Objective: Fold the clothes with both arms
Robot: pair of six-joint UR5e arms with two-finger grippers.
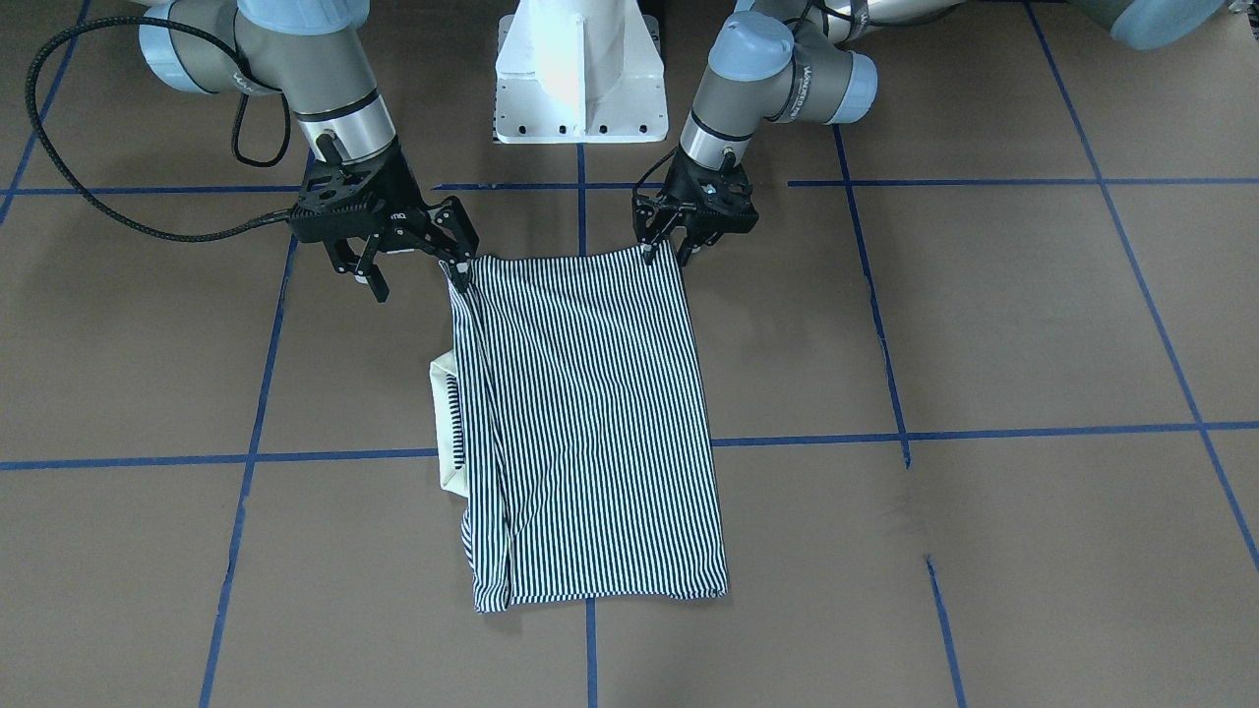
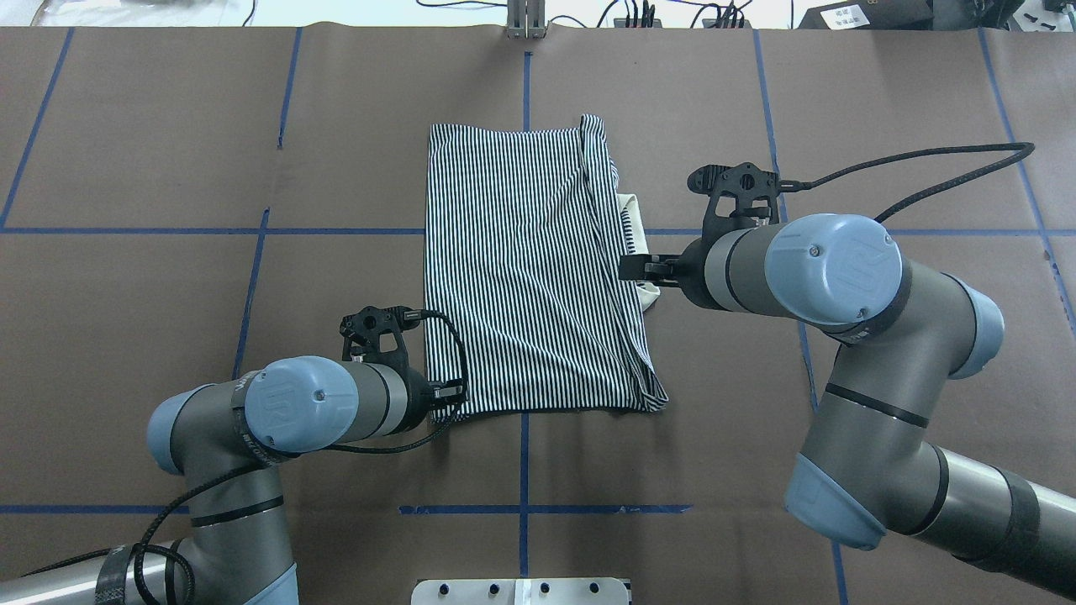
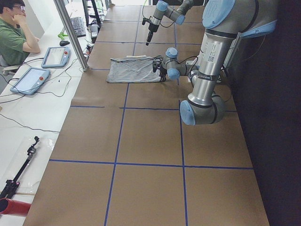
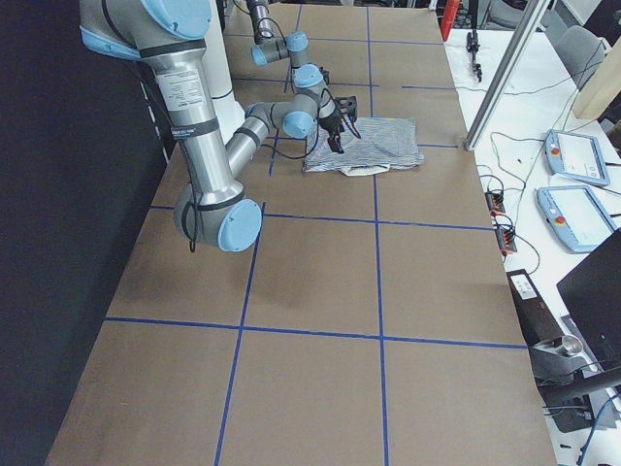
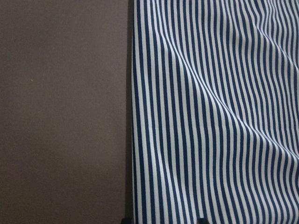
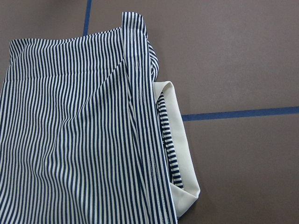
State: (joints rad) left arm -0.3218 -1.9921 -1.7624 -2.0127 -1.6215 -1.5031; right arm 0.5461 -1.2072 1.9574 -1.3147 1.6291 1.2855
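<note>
Folded polo shirt (image 1: 590,423) on the brown tabletop (image 1: 984,324), seen with the left arm at its near edge and the right arm over its right side. The shirt lies flat as a long striped rectangle in front of the white pedestal base (image 1: 578,79), across the blue tape lines (image 1: 984,431) that grid the surface. Its cream collar (image 1: 445,423) sticks out from under the striped layers along the side on the robot's right. A lengthwise fold ridge runs just inside that edge.

The left arm (image 2: 294,412) reaches low to the shirt's near corner on the robot's left. The left pincer (image 1: 669,256) sits at that corner with its fingers (image 1: 650,252) apart and holds no cloth. The left wrist view shows the shirt's straight edge lying flat on the bare tabletop beneath it.

The right arm (image 2: 832,269) holds the right pincer (image 1: 420,285) above the shirt's right side. The side views show it raised clear of the tabletop. Its jaws are spread wide and empty. The right wrist view looks down on the collar and the far striped corner.

In the left side view a person (image 3: 14,37) sits at a white bench beside the tabletop, where two handheld control tablets (image 3: 55,56) lie.
</note>
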